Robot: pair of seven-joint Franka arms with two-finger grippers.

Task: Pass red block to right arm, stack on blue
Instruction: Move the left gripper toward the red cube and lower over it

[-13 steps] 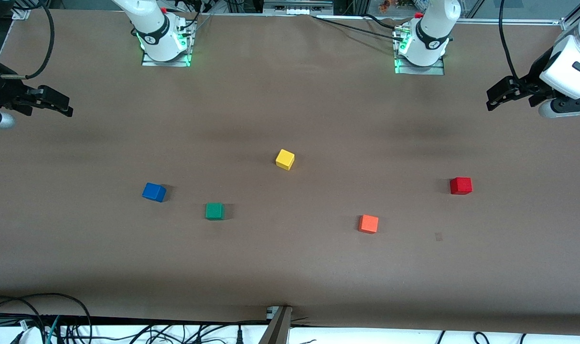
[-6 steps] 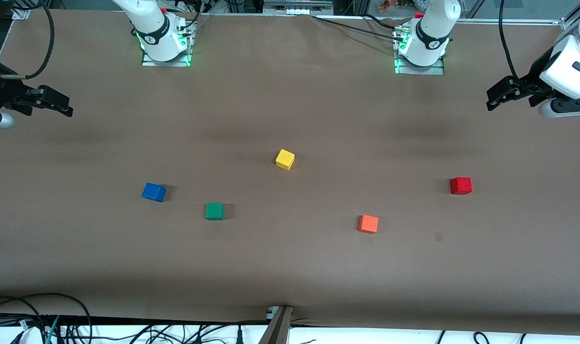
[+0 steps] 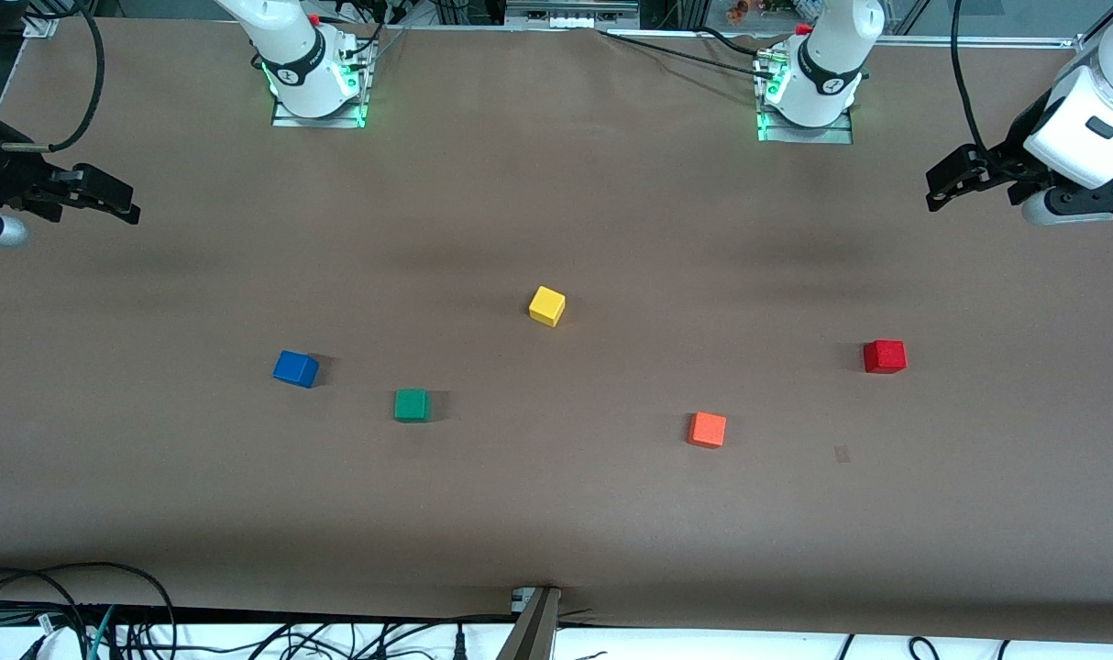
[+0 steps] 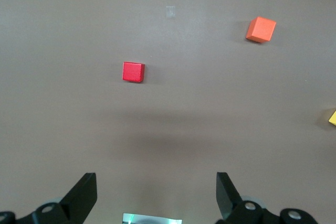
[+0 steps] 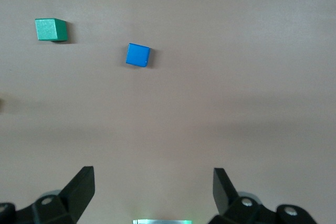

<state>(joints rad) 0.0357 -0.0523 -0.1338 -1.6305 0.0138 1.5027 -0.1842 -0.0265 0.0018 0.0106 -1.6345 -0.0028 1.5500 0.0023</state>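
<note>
Red block [image 3: 885, 356] lies untouched.

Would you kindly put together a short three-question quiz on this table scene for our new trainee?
1. True or false: the red block sits on the blue cube.
2. Which cube lies farthest from the front camera? A) green cube B) yellow cube C) orange cube
3. Fill in: the left gripper and the right gripper are both ____ and hold nothing.

Key: 1 false, they lie apart on the table. 2 B. 3 open.
</note>
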